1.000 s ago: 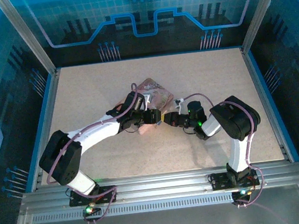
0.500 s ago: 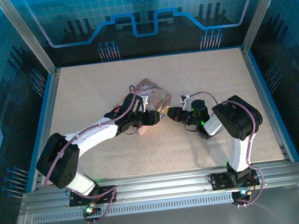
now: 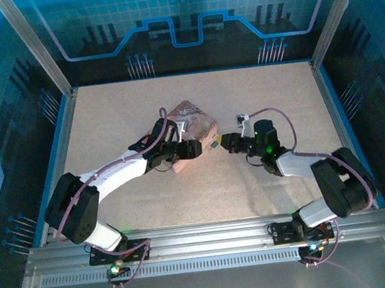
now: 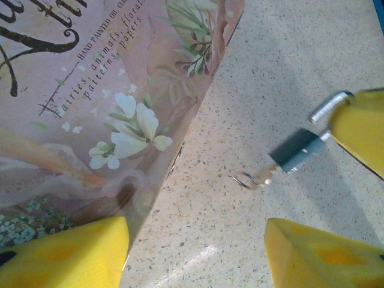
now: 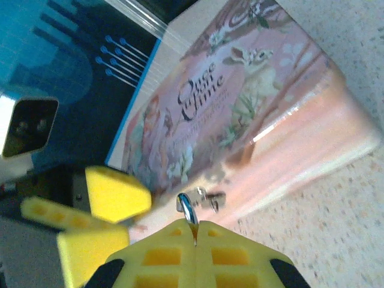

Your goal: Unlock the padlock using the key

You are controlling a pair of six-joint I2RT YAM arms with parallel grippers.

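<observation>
The padlock (image 4: 297, 150) is small and dark bluish, and it hangs well above the table beside the pink tin. My right gripper (image 5: 195, 231) is shut on its silver shackle (image 5: 187, 209). The key (image 4: 258, 177), a thin grey sliver with a small ring, sticks out of the padlock's lower end. My left gripper (image 4: 195, 240) is open just short of the key, with only bare table between its yellow fingers (image 4: 66, 252). Seen from above, the left gripper (image 3: 198, 148) and right gripper (image 3: 223, 142) face each other with the padlock (image 3: 214, 143) between them.
The pink picture-printed tin (image 3: 193, 121) lies flat just behind and left of the padlock, and the left gripper's finger is above its edge. A low blue rim (image 3: 63, 141) bounds the speckled tabletop.
The left jaws have widened and drawn slightly left, away from the key. The right arm's elbow has swung down and out to the right, while its gripper kept the padlock beside the tin.
</observation>
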